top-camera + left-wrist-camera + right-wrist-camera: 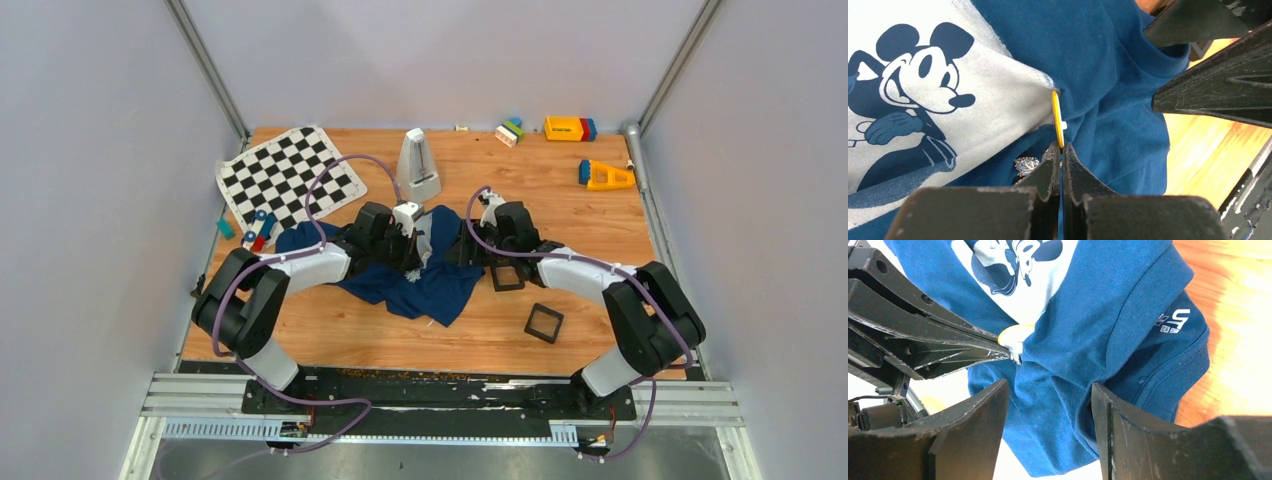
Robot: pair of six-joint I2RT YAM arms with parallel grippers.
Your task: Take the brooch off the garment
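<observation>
Brooch (1058, 116) pinched in left pincer (1061, 150), plain from both wrists, hidden overhead; right pincer (1050, 386) agape over garment (1108, 300)

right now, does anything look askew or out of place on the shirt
The garment lies bunched, not flat, its print patch creased. The brooch stands edge-on at the patch's corner, pinched by the shut left gripper. Nothing looks torn.

White-and-black arms (305, 265) trail purple cables (350, 157); left hand (1061, 146) is black.
</observation>
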